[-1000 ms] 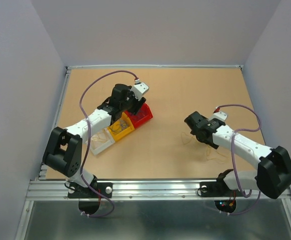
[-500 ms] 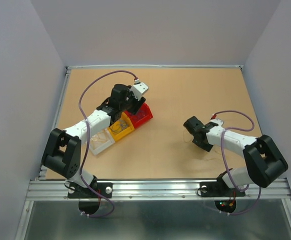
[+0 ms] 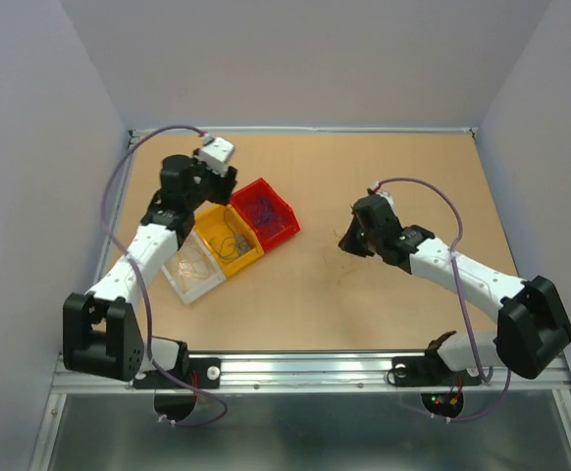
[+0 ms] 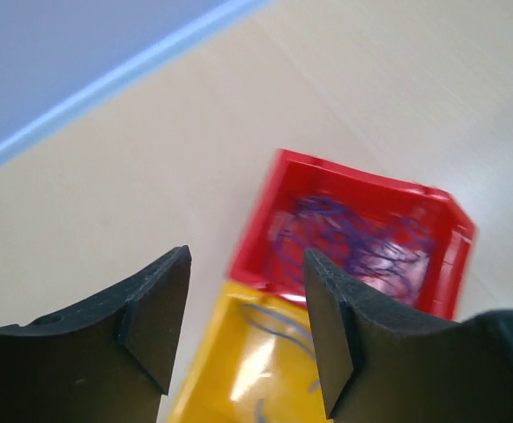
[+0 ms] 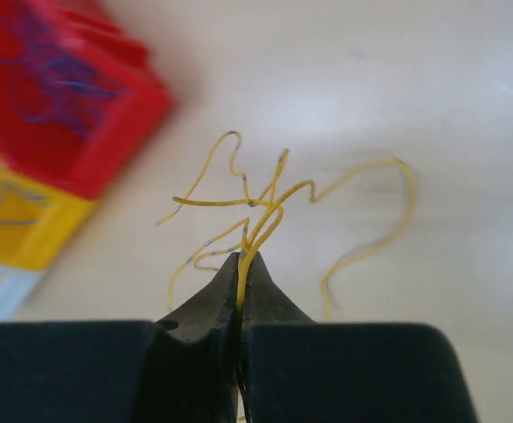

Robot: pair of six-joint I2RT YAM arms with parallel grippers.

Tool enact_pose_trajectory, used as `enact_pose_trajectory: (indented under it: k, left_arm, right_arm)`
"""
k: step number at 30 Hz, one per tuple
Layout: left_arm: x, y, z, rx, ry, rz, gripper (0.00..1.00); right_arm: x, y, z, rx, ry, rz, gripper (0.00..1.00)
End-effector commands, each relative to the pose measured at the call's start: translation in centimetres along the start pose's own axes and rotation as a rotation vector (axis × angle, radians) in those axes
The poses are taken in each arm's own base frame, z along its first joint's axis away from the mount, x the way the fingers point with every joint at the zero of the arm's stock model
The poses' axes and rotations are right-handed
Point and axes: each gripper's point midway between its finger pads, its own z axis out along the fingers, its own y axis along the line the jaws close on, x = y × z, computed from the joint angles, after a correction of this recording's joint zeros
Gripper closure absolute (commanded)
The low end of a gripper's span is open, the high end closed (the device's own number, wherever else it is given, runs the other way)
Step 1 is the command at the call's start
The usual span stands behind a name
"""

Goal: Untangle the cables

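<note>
Top external: tan tabletop (image 3: 364, 177), pale grey walls (image 3: 295, 59), metal front rail (image 3: 305, 368).

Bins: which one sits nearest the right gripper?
The red bin, at the row's right end; the yellow bin and clear bin lie farther left from the right gripper, shut on the yellow cables.

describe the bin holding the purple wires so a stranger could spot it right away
On the left half of the tan table, three small bins sit touching in a diagonal row. It is the red bin at the far end of that row, next to the yellow bin. Only it is red and holds a tangle of purple wires.
</note>
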Motion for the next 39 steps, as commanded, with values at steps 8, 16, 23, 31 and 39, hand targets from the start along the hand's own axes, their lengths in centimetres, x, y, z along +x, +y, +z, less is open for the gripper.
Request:
enact_pose_trajectory:
  k: [8, 16, 23, 31, 39]
  left_arm:
    - [-1.4, 12.5, -10.9, -0.261, -0.24, -0.17, 0.31]
    - [4.9, 16.9, -14.6, -0.27, -0.199, -0.302, 0.31]
    - [6.8, 18.7, -14.6, -0.229, -0.189, -0.389, 0.33]
    - [5.3, 19.2, -15.9, -0.305, -0.228, -0.335, 0.33]
    - [4.1, 19.0, -17.0, -0.345, -0.255, -0.284, 0.31]
  right_arm:
    - [-2.4, 27.4, -10.6, -0.801, -0.043, -0.324, 0.99]
    - [2.5, 38.3, -13.9, -1.063, 0.036, -0.489, 0.99]
    - [5.9, 41.7, -12.0, -1.151, 0.1, -0.559, 1.0]
    - [8.7, 41.3, -2.8, -0.985, 0.09, -0.585, 1.0]
    - [11.2, 40.7, 9.3, -0.75, 0.022, -0.599, 1.0]
